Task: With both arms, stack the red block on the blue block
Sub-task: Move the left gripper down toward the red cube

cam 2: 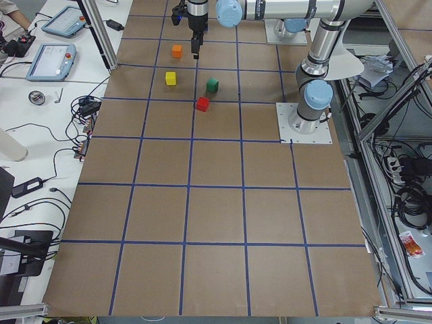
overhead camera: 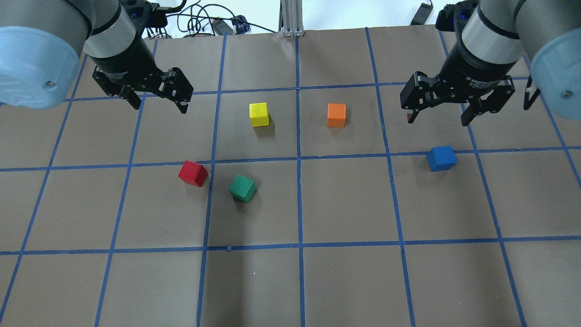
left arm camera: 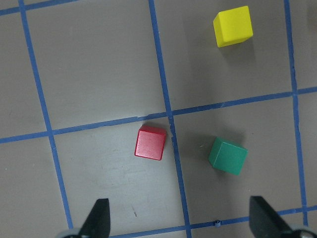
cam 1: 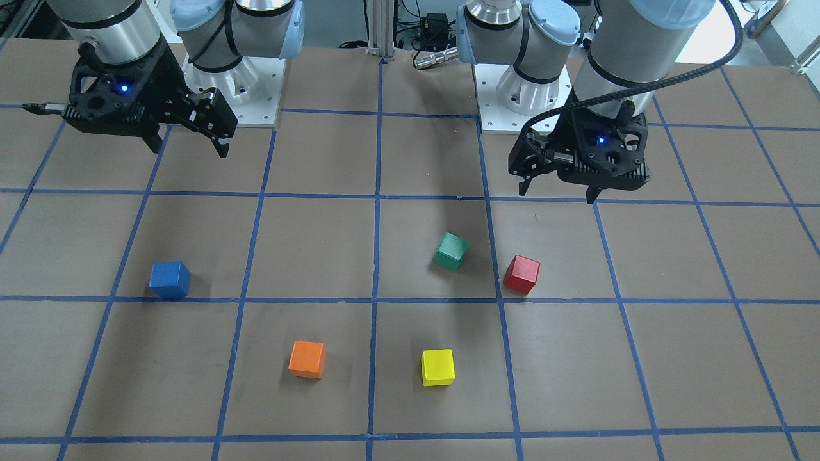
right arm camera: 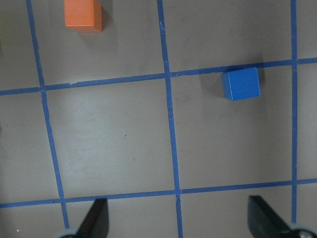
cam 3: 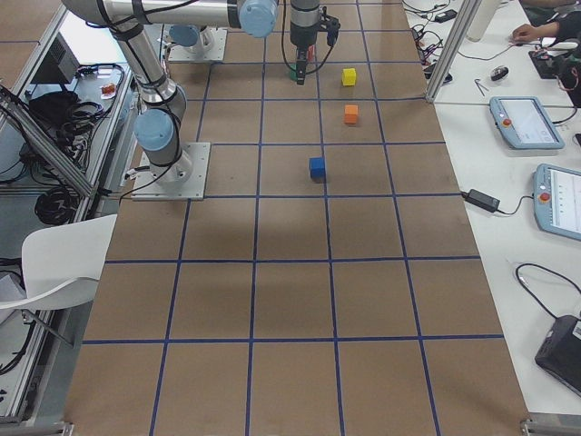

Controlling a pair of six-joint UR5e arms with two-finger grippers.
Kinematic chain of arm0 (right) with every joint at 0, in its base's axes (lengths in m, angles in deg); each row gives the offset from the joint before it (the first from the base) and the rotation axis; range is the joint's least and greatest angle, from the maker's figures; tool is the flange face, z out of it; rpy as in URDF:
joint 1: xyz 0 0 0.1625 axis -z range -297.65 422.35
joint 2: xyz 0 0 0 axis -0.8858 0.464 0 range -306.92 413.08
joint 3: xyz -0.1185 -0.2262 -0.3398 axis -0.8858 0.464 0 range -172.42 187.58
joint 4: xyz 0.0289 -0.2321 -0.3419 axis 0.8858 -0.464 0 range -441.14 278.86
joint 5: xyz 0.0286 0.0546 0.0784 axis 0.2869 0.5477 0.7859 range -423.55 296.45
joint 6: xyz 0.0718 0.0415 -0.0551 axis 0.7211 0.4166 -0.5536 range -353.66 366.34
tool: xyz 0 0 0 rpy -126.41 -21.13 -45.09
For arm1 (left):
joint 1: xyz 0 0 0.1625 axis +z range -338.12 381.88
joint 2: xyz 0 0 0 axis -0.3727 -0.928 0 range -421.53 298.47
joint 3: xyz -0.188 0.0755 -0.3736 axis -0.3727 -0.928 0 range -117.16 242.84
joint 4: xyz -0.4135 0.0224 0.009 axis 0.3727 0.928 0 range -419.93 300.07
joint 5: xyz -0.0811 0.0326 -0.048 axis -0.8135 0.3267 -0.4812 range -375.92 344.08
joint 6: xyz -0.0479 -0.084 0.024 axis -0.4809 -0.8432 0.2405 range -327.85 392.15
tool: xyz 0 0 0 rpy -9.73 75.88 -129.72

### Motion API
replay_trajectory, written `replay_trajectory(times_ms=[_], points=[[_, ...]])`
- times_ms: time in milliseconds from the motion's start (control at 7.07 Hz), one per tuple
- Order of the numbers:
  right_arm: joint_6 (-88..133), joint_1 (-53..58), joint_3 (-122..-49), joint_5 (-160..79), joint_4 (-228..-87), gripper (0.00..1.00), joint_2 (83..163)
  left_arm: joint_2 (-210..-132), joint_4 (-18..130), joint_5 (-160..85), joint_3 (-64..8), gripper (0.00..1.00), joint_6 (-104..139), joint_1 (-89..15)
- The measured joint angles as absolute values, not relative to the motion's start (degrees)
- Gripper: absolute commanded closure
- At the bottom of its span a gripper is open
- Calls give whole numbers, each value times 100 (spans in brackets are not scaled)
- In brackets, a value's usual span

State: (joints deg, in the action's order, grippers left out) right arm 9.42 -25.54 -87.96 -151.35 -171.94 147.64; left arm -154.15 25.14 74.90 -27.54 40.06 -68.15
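Five cubes sit on the desk [overhead camera: 345, 204], one of each colour: one red block [overhead camera: 193, 173], one blue block [overhead camera: 441, 158], one green cube [overhead camera: 242, 188], one yellow cube [overhead camera: 258, 114] and one orange cube [overhead camera: 336, 115]. There are two arms, the left arm [overhead camera: 104, 32] and the right arm [overhead camera: 490, 32]. Each carries one gripper, so there are two in all: the left gripper [overhead camera: 159, 105] and the right gripper [overhead camera: 437, 119]. Each gripper has two fingers, making four fingers. Two white base plates, the left base plate [cam 1: 525, 115] and the right base plate [cam 1: 259, 96], stand along the desk's robot-side edge, one under each arm. Beyond the opposite edge lie two tablet-like pendants, the nearer pendant [cam 3: 558, 195] and the farther pendant [cam 3: 517, 123]. One white chair [cam 3: 54, 263] stands past the robot-side edge.
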Motion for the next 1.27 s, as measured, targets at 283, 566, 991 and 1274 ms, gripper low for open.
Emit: replay_trajectory(times_ms=[283,566,991,1274], points=[[941,-2554,-8796,-15135,-17194,0,14765,-15402,2525,7486,-2767,0,4014,-6825],[941,-2554,-8795,-15135,-17199,0,14765,-15401,2450,7499,-2989,0,4249,-6743],[941,-2555,-8796,-15135,-17202,0,14765,-15953,1231,7498,-3679,0,4934,-6502],[942,-2556,-8796,-15135,-17207,0,14765,-16464,520,7483,-3950,0,5023,-6482]])
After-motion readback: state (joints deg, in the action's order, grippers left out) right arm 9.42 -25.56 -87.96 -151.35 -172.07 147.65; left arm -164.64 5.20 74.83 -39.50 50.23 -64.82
